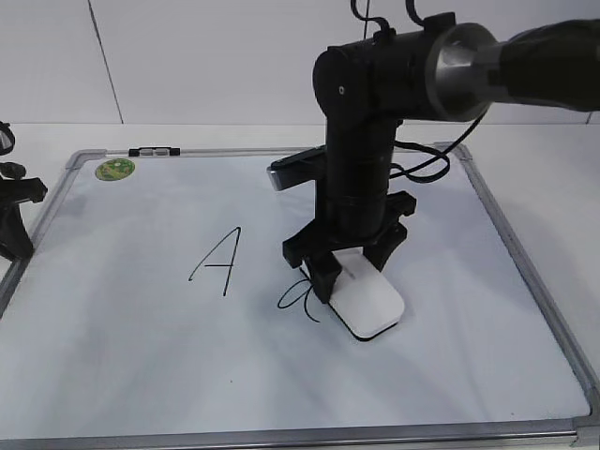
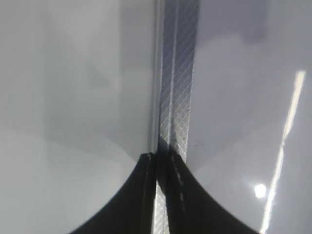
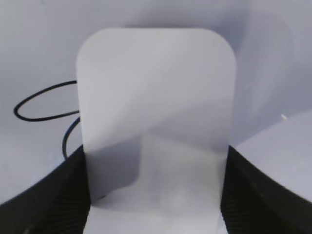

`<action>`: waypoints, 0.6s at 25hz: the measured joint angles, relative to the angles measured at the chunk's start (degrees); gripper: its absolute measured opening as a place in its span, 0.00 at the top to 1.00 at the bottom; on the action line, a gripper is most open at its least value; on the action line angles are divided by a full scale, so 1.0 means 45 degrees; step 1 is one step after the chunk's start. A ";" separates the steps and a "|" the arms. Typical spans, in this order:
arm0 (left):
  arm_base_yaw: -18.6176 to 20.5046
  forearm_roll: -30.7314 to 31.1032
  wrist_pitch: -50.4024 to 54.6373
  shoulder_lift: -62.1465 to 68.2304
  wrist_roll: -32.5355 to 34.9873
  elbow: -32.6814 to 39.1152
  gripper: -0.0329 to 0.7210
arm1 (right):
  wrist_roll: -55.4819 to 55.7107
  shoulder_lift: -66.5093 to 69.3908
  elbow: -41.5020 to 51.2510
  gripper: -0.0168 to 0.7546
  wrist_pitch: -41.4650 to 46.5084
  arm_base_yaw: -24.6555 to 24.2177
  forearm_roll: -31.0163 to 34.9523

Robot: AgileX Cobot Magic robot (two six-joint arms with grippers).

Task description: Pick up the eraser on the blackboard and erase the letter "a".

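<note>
The white eraser (image 1: 368,298) lies flat on the blackboard (image 1: 131,366), a white dry-erase board with a silver frame. My right gripper (image 1: 354,267) is shut on the eraser, one finger on each long side; in the right wrist view the eraser (image 3: 156,112) fills the space between the fingers (image 3: 155,195). The small cursive letter "a" (image 1: 298,298) is just left of the eraser, partly covered by it; its loop shows in the right wrist view (image 3: 46,108). My left gripper (image 1: 14,220) rests at the board's left edge, shut and empty (image 2: 163,163), over the frame (image 2: 178,73).
A taller capital "A" (image 1: 217,261) is drawn left of the small letter. A green round sticker (image 1: 114,169) and a black clip (image 1: 154,151) sit at the board's top left. The board's frame runs along the right side (image 1: 525,272).
</note>
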 joint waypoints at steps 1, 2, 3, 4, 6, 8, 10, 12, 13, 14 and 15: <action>0.0000 0.0000 0.0000 0.0000 0.0000 0.0000 0.94 | 0.0000 0.0000 0.0000 0.27 -0.0022 0.0154 0.0000; 0.0000 0.0000 0.0000 0.0000 0.0000 0.0000 0.94 | 0.0000 0.0000 0.0000 0.27 -0.0023 0.0277 0.0000; 0.0000 0.0000 0.0000 0.0000 0.0000 0.0000 0.94 | 0.0000 0.0000 0.0000 0.27 -0.0052 0.0427 0.0000; 0.0000 0.0000 0.0000 0.0000 0.0000 0.0000 0.94 | -0.0021 0.0000 0.0000 0.27 -0.0073 0.0571 0.0000; 0.0000 0.0000 0.0000 0.0000 0.0000 0.0000 0.94 | -0.0021 0.0000 0.0000 0.27 -0.0097 0.0828 0.0000; 0.0000 0.0000 0.0000 0.0000 0.0000 0.0000 0.94 | -0.0048 0.0008 0.0000 0.27 -0.0097 0.1113 0.0000; 0.0000 0.0000 0.0000 0.0000 0.0000 0.0000 0.94 | -0.0048 0.0008 0.0000 0.27 -0.0097 0.1381 0.0087; 0.0000 0.0000 0.0000 0.0000 0.0000 0.0000 0.94 | -0.0127 0.0028 0.0000 0.27 -0.0097 0.1649 0.0237; 0.0000 0.0000 0.0000 0.0000 0.0000 0.0000 0.94 | -0.0127 0.0028 0.0000 0.27 -0.0097 0.1767 0.0256; 0.0000 0.0000 0.0000 0.0000 0.0000 0.0000 0.94 | -0.0154 0.0028 0.0000 0.27 -0.0097 0.1868 0.0337; 0.0000 0.0000 0.0000 0.0000 0.0000 0.0000 0.94 | -0.0151 0.0028 0.0000 0.27 -0.0097 0.1926 0.0362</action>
